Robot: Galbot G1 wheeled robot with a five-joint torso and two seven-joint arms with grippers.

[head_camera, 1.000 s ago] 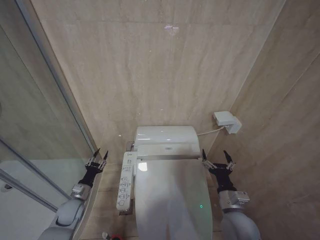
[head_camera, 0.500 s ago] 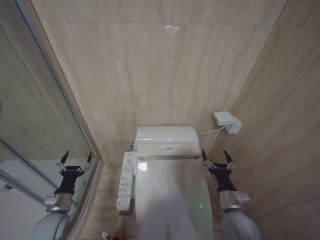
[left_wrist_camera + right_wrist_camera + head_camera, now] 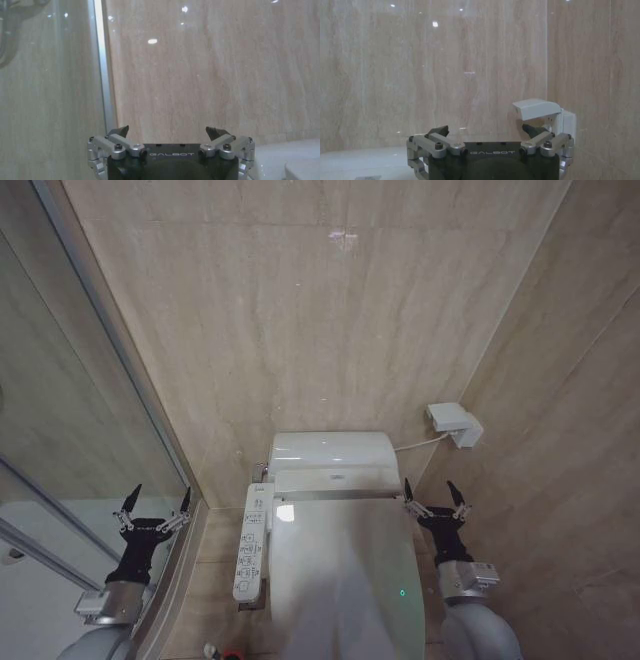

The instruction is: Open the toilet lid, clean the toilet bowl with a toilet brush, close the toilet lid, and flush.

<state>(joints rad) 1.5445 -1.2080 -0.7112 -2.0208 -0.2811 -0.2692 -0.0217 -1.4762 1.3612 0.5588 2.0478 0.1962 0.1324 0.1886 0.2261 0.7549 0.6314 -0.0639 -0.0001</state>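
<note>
The left gripper (image 3: pixel 155 500), low at the left of the head view, has its black fingers spread wide with nothing between them; it hangs in front of the curved glass shower screen (image 3: pixel 70 430) with its metal edge strip, well apart from the toilet. In the left wrist view the same left gripper (image 3: pixel 169 132) points at the beige stone-look wall, the screen's metal strip (image 3: pixel 102 67) running upright beside it.

The right gripper (image 3: pixel 432 497), lower right of centre, is likewise spread wide and empty, just beside the far right corner of the large glossy white plastic toilet lid (image 3: pixel 345 580). The lid lies shut and flat, filling the lower middle of the frame. Between lid and right-hand wall only a narrow strip of floor is free.

A long white button-panel strip (image 3: pixel 250 542) runs along the lid's left edge. A small white wall box (image 3: pixel 452 423) sits in the corner above the right gripper, and appears close ahead in the right wrist view (image 3: pixel 540 110).
</note>
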